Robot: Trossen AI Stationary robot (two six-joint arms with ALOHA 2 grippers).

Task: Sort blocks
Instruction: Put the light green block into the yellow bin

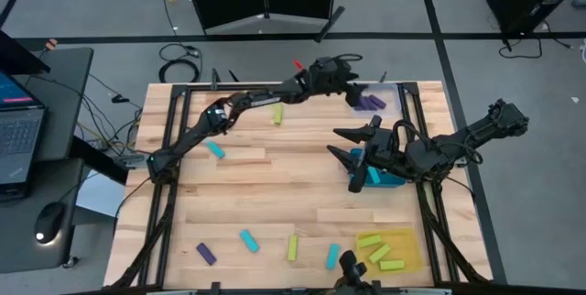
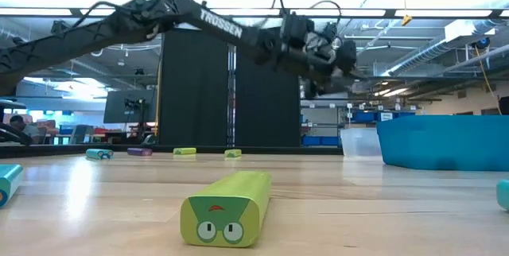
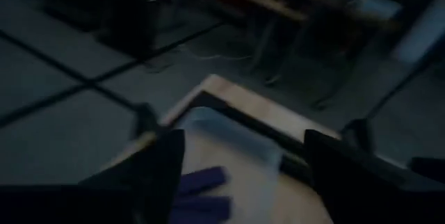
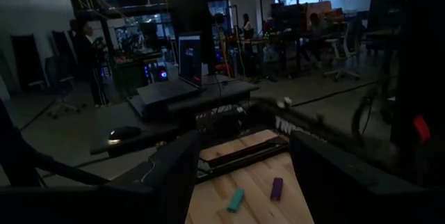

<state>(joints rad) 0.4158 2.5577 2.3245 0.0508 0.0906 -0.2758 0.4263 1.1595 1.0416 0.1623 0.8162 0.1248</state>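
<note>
From above, the left gripper (image 1: pixel 352 82) hung beside the clear tray (image 1: pixel 383 89) holding purple blocks (image 1: pixel 371 103), while the right gripper (image 1: pixel 352 146) hovered spread wide and empty by the teal tray (image 1: pixel 389 181); loose blocks lay scattered near the yellow tray (image 1: pixel 407 237).

At table level, a yellow-green block (image 2: pixel 226 207) lay nearest.

The left wrist showed fingers (image 3: pixel 163 165) parted, empty, above the purple blocks (image 3: pixel 201 193); descending there could knock the tray.

The right wrist showed fingers (image 4: pixel 177 168) apart, empty.

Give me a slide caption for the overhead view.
Left pincer open over purple blocks in the clear tray; right pincer open beside the teal tray.
</note>
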